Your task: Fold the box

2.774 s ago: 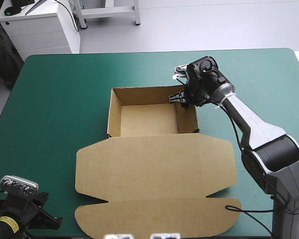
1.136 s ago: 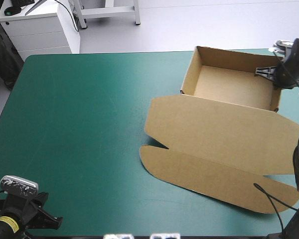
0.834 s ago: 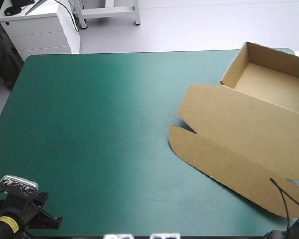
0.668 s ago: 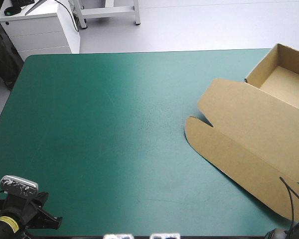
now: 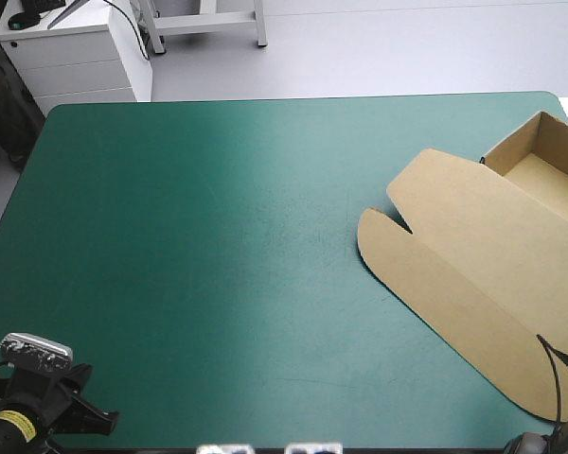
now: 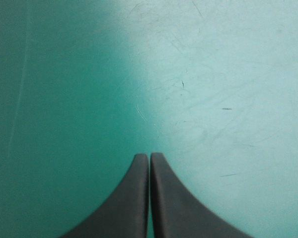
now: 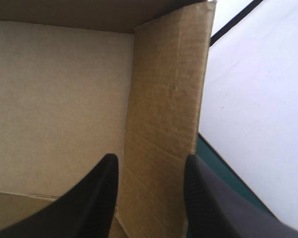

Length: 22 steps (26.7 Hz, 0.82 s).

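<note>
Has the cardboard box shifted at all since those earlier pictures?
Yes. The box has slid across the table, from its middle to the far right corner.

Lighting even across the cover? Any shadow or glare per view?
High view: teal-green cover darker toward the left edge, paler mid-table. Left wrist view: shade one side of the left gripper, glare the other. Right wrist view: box wall ahead lit, adjoining wall shadowed.

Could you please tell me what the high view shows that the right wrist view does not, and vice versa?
Only the high view shows the lid lying flat, with its rounded outer flap. Only the right wrist view shows the right gripper, its fingers apart astride a raised wall. Both show the box's brown tray and some teal-green cover.
</note>
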Available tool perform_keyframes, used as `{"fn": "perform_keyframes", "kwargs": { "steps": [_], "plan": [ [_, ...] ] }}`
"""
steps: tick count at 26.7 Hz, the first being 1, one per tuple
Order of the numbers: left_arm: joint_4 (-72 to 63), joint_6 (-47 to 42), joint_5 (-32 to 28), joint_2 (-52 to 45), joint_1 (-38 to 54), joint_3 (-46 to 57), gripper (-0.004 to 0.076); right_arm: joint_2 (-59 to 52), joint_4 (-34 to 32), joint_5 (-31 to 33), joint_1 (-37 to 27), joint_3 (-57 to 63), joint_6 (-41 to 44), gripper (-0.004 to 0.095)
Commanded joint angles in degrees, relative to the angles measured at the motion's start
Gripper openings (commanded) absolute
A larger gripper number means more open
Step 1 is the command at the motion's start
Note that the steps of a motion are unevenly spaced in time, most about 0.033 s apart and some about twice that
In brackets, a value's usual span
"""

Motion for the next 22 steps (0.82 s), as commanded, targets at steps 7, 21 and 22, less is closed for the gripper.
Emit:
{"fn": "perform_keyframes", "kwargs": {
  "steps": [7,21,22],
  "plan": [
    [0.25,-0.48,-3.11,0.7,-0.25,-1.32,-0.0008,-7.81,0.93,0.08,-0.3,-1.68,-1.21,0.0427],
    [1.47,0.08,-6.44,0.62,-0.25,1.65,-0.0008,-26.68,17.23,0.08,-0.29,-1.68,-7.55,0.0179],
    [1.56,0.08,-6.44,0.62,-0.25,1.65,-0.0008,-27.91,18.77,0.08,-0.29,-1.59,-8.17,0.0127]
  ]
}}
